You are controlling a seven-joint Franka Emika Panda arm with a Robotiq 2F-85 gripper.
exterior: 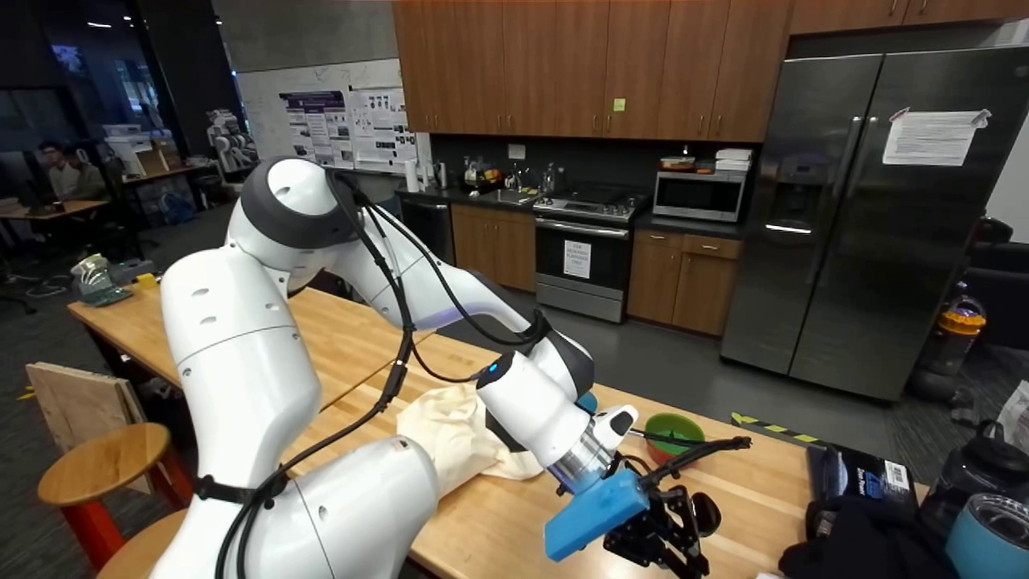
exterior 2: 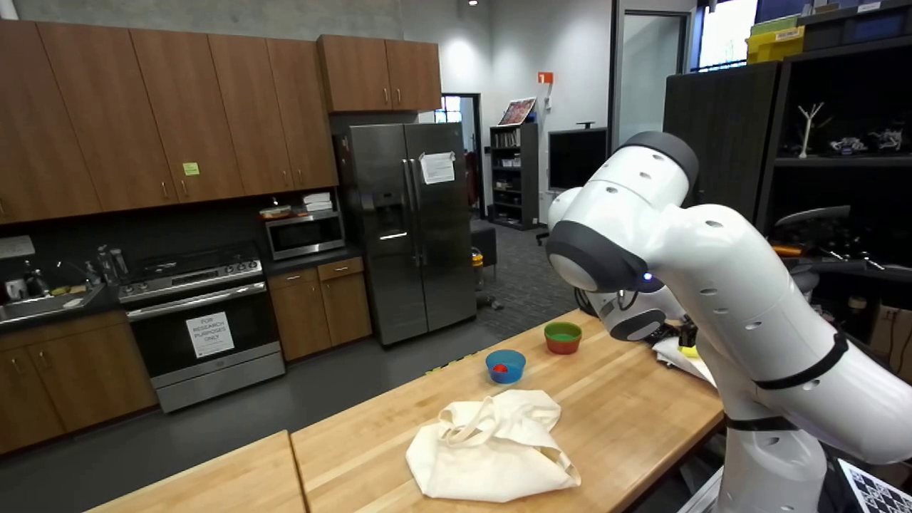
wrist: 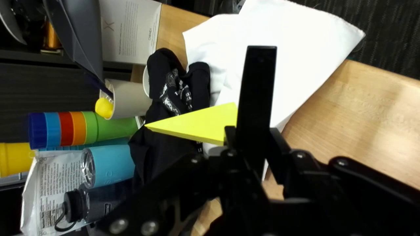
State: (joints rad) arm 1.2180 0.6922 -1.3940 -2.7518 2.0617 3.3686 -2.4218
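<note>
My gripper [wrist: 254,137] is shut on a long black bar-like thing [wrist: 259,78], which stands out ahead between the fingertips; I cannot tell what it is. A yellow triangular piece [wrist: 200,123] shows just left of the bar, its right end hidden behind the gripper; I cannot tell if they touch. Beneath lie a white cloth [wrist: 302,42] and a black printed cloth [wrist: 160,141]. In an exterior view the gripper [exterior: 679,543] is low over the front of the table, with a dark rounded shape beside its fingers. In an exterior view the yellow piece [exterior 2: 689,352] shows small.
A cream cloth bag [exterior 2: 491,449] lies on the wooden table [exterior 2: 370,456]. A blue bowl [exterior 2: 506,374] with a red thing and a green-and-red bowl [exterior 2: 563,345] stand behind it. Coloured cups [wrist: 78,129], a light blue tumbler [wrist: 110,165] and a dark bottle [wrist: 105,200] stand beside the black cloth.
</note>
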